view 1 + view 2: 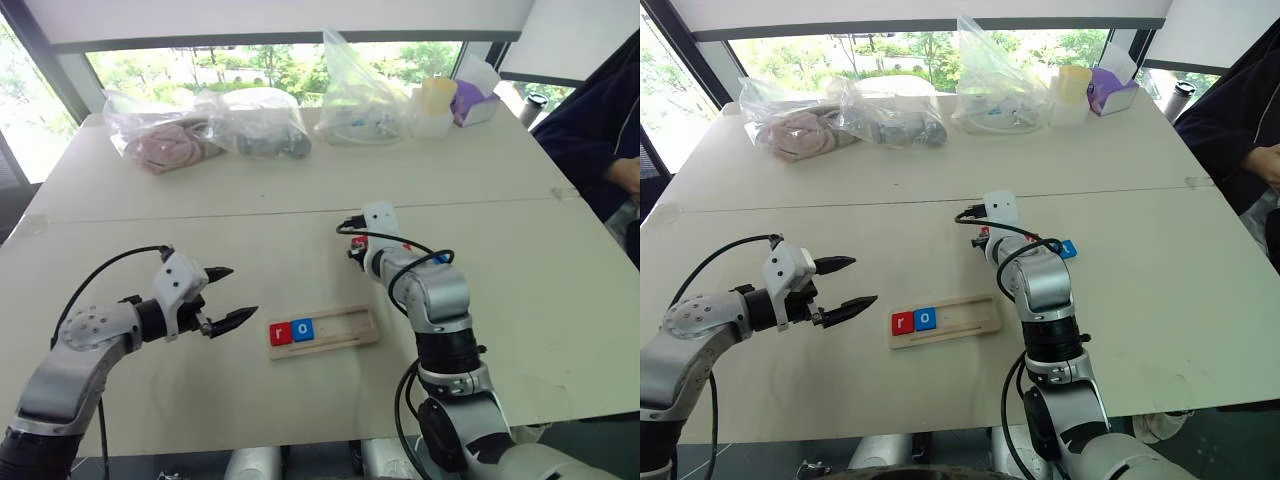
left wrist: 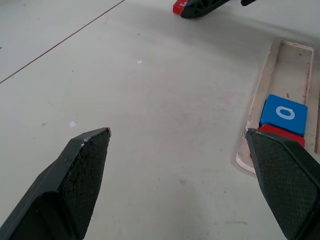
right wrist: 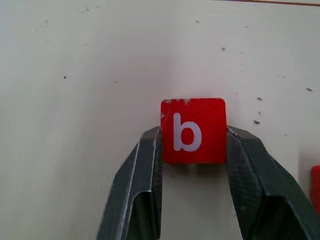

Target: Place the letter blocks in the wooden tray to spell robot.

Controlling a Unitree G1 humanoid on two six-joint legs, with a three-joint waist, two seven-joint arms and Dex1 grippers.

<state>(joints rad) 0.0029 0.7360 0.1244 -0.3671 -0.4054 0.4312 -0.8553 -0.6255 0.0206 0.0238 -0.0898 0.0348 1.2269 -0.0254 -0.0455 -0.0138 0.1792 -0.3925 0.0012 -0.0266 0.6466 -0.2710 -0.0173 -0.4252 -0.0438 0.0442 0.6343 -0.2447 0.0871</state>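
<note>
Beyond tray (image 1: 345,333), right hand (image 3: 192,150) clamped on red "b" (image 3: 193,131); left hand (image 1: 232,296) spread wide; "r" (image 1: 281,333), "o" (image 1: 303,329) seated, slot beyond bare.

Office-like room: long pale table (image 1: 300,200) beside windows (image 1: 270,60).

Furniture: a wide cream-white table (image 1: 250,190) crossed by a seam is seen.
Windows: a broad window (image 1: 280,60) is set behind the far edge; green trees are seen through it.
Light: the tabletop is lit evenly by daylight.
Frame: dark window frames are seen at the left.
</note>
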